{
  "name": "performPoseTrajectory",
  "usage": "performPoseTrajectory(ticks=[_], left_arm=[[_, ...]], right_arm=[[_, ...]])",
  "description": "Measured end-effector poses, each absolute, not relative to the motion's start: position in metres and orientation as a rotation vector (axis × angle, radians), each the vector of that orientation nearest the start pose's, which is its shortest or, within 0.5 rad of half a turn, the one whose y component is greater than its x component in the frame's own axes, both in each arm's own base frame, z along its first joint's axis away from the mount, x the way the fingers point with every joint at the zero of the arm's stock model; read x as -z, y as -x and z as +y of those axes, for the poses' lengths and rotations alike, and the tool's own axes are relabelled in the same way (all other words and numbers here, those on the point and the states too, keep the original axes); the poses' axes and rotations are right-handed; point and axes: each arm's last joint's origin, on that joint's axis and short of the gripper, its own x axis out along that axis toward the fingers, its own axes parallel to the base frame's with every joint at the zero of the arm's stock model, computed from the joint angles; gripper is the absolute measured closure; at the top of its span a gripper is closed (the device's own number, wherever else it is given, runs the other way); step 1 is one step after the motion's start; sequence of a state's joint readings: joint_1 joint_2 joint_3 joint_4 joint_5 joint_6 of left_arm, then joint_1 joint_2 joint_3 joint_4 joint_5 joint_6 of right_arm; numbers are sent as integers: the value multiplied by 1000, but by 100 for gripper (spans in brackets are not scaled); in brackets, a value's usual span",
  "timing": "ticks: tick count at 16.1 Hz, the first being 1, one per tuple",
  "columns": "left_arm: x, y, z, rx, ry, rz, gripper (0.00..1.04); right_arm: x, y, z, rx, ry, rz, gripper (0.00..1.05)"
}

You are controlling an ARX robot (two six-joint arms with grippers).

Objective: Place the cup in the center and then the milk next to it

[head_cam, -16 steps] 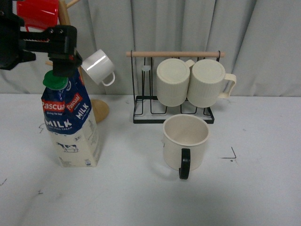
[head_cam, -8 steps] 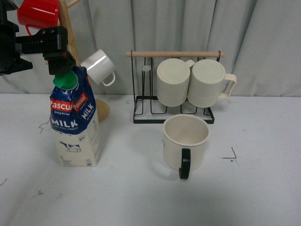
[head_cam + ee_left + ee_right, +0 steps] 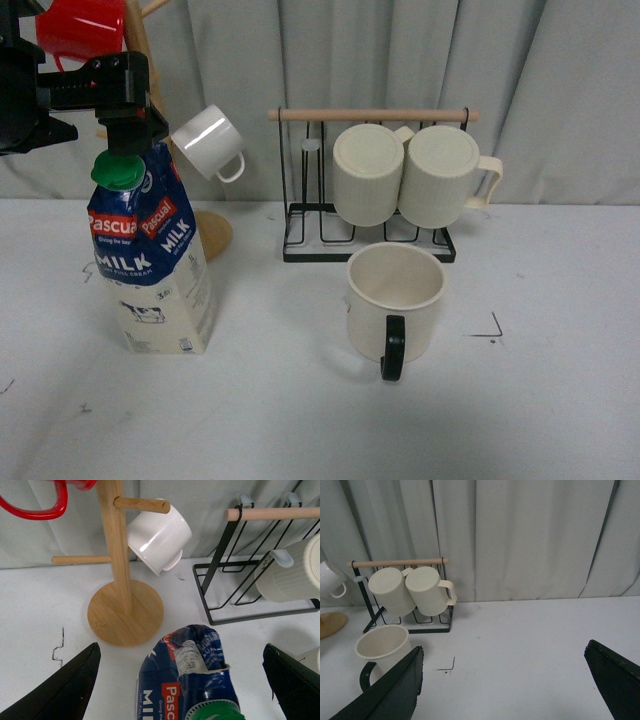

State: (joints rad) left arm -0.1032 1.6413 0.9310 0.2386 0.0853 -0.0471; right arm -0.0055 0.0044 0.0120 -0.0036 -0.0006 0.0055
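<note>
**Left gripper [image 3: 181, 652] spread over the milk**

The left gripper's jaws stand wide apart, with the folded top of the tall blue-and-cream milk carton [image 3: 150, 262] and its green round cap between them. The carton stands upright on the white table [image 3: 300, 420]. The wide cream-white mug [image 3: 395, 300] with a black handle stands at the carton's 3 o'clock, well apart, with a small black corner mark [image 3: 490, 328] at its own 3 o'clock. The right gripper [image 3: 504, 652] is spread too, holding nothing.

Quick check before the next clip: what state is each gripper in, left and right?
Left gripper: open, fingers wide on either side of the milk top, not clamped on it.
Right gripper: open, holding nothing.
</note>
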Motion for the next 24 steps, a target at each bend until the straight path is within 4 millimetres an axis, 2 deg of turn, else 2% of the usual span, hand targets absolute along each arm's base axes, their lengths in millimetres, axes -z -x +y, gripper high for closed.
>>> performPoseTrajectory(ticks=[3,5,9,10,13,17,20,24], left_arm=[[-205,-343,-60,224,-46,474,7],[-196,-341,-70,252,-95,512,7],[-158,-347,-62,190,-141,670,7],[-157,-348,-59,172,-150,677,11],[-161,-352,-53,148,-145,669,43],[-168,-350,-57,156,-149,681,84],[-179,-341,-73,181,-157,684,88],[-206,-337,-112,240,-158,591,89]], right_arm=[[-167,-97,-1,5,-6,-4,6],[-167,-97,-1,5,-6,-4,6],[-167,-97,-1,5,-6,-4,6],[-167,-97,-1,5,-6,-4,6],[-167,-97,-1,5,-6,-4,6],[-167,-97,-1,5,-6,-4,6],[-167,-97,-1,5,-6,-4,6],[-167,-97,-1,5,-6,-4,6]])
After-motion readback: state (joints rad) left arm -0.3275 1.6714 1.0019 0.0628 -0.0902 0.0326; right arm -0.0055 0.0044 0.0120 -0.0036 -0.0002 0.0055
